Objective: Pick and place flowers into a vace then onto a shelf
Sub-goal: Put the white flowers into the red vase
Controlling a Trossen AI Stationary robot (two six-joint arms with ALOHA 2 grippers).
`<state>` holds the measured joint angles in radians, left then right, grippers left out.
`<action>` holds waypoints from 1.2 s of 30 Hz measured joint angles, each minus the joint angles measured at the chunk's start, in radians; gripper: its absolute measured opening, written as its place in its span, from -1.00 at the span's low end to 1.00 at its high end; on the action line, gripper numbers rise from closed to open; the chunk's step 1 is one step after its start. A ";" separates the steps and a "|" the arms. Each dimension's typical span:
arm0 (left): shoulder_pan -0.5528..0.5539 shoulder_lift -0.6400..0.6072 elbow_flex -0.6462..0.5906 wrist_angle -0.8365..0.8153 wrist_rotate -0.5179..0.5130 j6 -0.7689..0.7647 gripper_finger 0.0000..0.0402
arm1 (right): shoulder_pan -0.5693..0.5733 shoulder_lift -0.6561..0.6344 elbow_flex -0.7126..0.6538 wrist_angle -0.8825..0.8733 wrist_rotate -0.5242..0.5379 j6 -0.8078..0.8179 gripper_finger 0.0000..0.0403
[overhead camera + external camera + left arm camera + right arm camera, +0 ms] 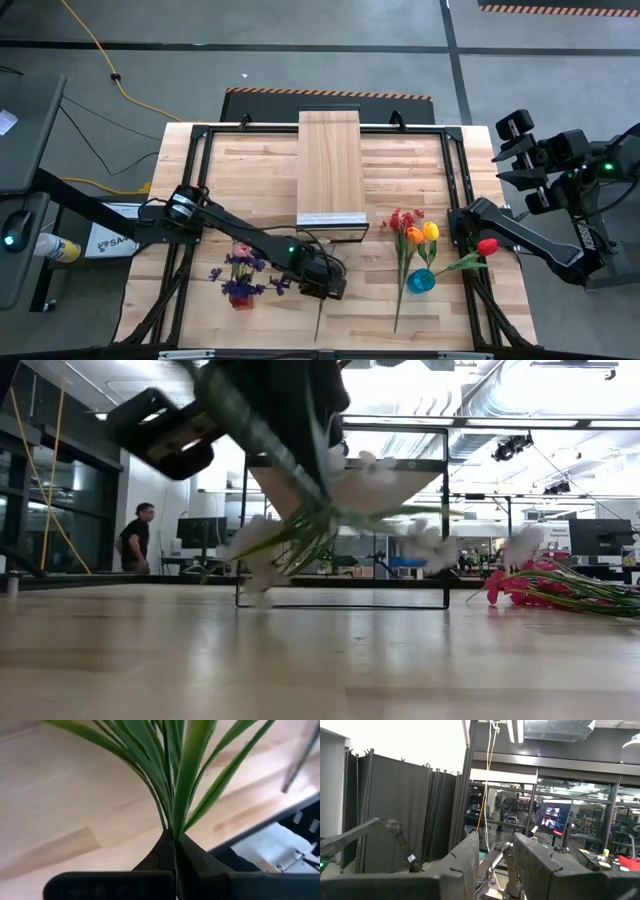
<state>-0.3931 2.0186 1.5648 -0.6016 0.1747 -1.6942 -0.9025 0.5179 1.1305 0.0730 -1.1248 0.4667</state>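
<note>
Green stem (175, 795) clamped in shut left pincer (175, 851), lower centre of bench (250, 160). Purple spray in vase (240, 290) already; tulips (420, 238), shelf (330, 165) still waiting. Right pincer (495, 857) parked, partly open, empty.

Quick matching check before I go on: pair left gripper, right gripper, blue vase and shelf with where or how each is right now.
Things:
1. left gripper
2. right gripper
3. blue vase
4. shelf

States:
A. lying on the table among the tulips
B. shut on a green-stemmed flower
C. bare of flowers
D. off the table's right edge, holding nothing

Pairs: 1-B, 2-D, 3-A, 4-C
</note>
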 joint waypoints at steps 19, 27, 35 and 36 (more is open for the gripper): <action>0.000 -0.002 0.138 -0.087 0.058 0.049 -0.85 | 0.000 0.000 0.000 0.000 0.011 0.000 -0.44; 0.000 -0.002 0.193 -0.079 0.135 0.072 -0.85 | 0.000 0.000 0.000 0.000 0.011 0.000 -0.44; 0.000 -0.003 0.284 -0.079 0.201 0.099 -0.85 | 0.000 0.000 0.000 0.000 0.015 0.004 -0.44; 0.000 -0.003 0.297 -0.080 0.203 0.107 -0.85 | 0.000 0.000 0.000 0.000 0.015 0.004 -0.44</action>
<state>-0.3935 2.0159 1.8616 -0.6819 0.3781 -1.5869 -0.9024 0.5175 1.1305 0.0727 -1.1095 0.4706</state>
